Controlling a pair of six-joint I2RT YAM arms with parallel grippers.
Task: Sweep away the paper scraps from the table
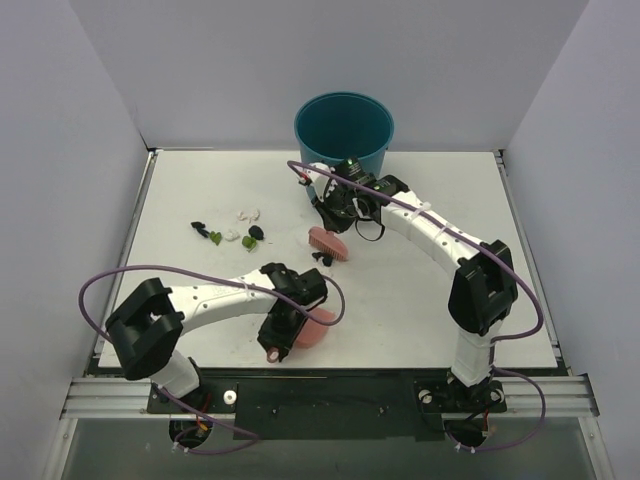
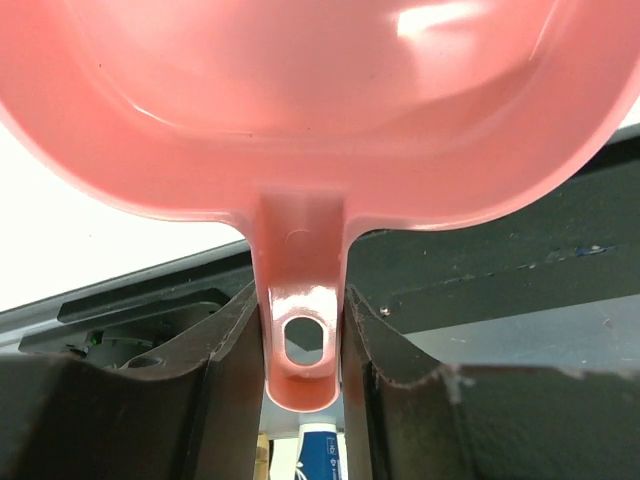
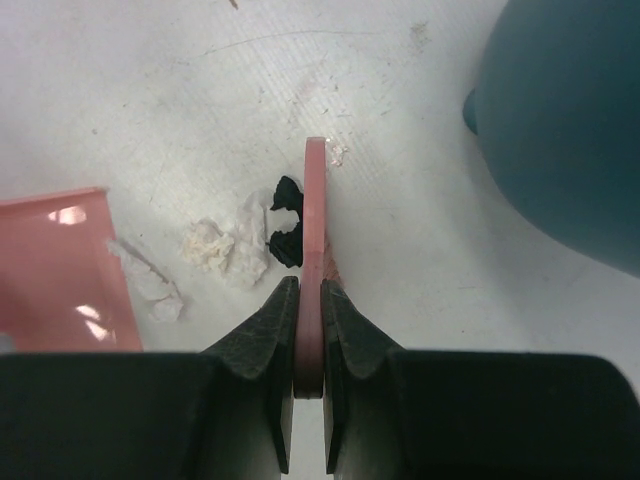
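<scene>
Paper scraps (image 1: 232,232), black, green and white, lie scattered left of centre on the white table (image 1: 190,180); one black scrap (image 1: 322,259) sits by the brush. My right gripper (image 1: 343,208) is shut on the handle of the pink brush (image 1: 328,243), whose head rests on the table. In the right wrist view the thin handle (image 3: 315,200) stands edge-on between the fingers (image 3: 268,320), with black (image 3: 287,228) and white (image 3: 215,245) scraps just left of it. Near the front edge, my left gripper (image 1: 283,325) is shut on the pink dustpan (image 1: 312,328); its handle (image 2: 300,330) is pinched between the jaws.
A teal bucket (image 1: 343,125) stands at the back of the table, right behind the right gripper, and fills the right side of the right wrist view (image 3: 570,120). A shiny pink slab (image 3: 55,270) shows at that view's left edge. Grey walls enclose the table.
</scene>
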